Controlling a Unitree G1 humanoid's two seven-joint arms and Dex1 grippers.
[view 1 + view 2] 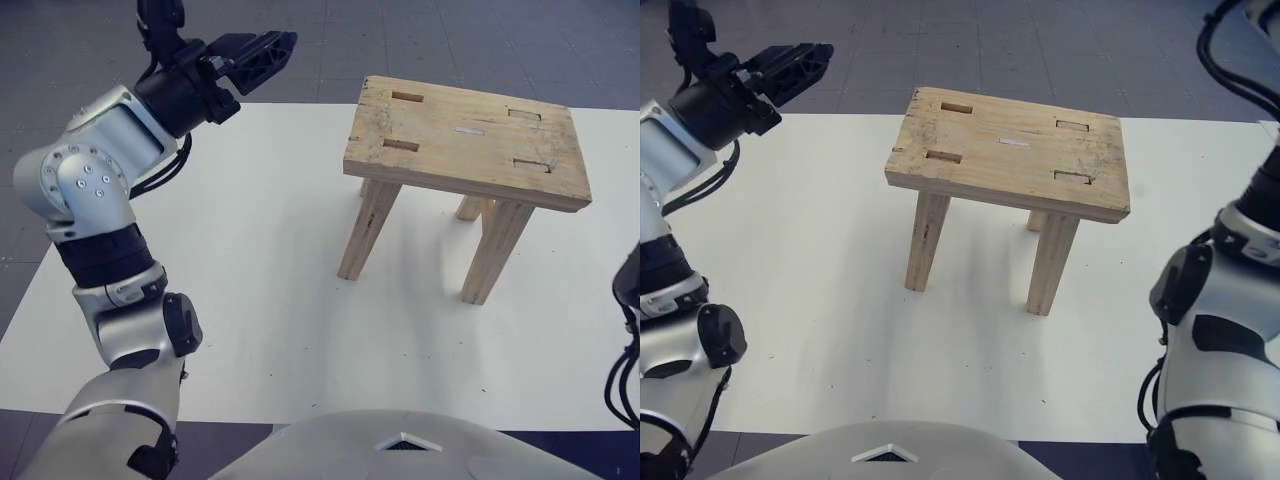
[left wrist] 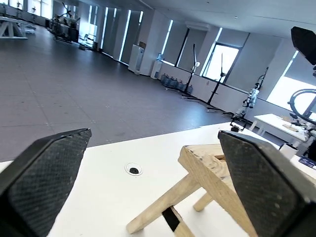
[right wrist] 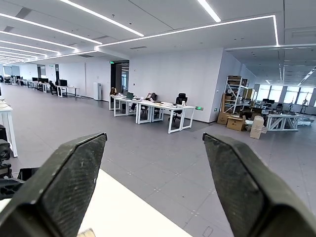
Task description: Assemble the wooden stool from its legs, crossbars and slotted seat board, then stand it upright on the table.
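Note:
The wooden stool (image 1: 467, 145) stands upright on the white table (image 1: 240, 260), its slotted seat board (image 1: 1010, 160) on top and its legs (image 1: 927, 240) on the tabletop. My left gripper (image 1: 262, 52) is raised at the far left of the table, well left of the stool, open and holding nothing. In the left wrist view its dark pads (image 2: 44, 182) frame the stool's seat edge and a leg (image 2: 165, 205) from a distance. My right gripper (image 3: 153, 192) is open and empty, raised high and facing out into the room; its arm (image 1: 1225, 300) stands at the right.
The white table reaches from the near edge to the far edge, with grey floor (image 1: 400, 40) beyond. A small round grommet (image 2: 133, 170) sits in the tabletop near the far edge. Bare tabletop lies left of and in front of the stool.

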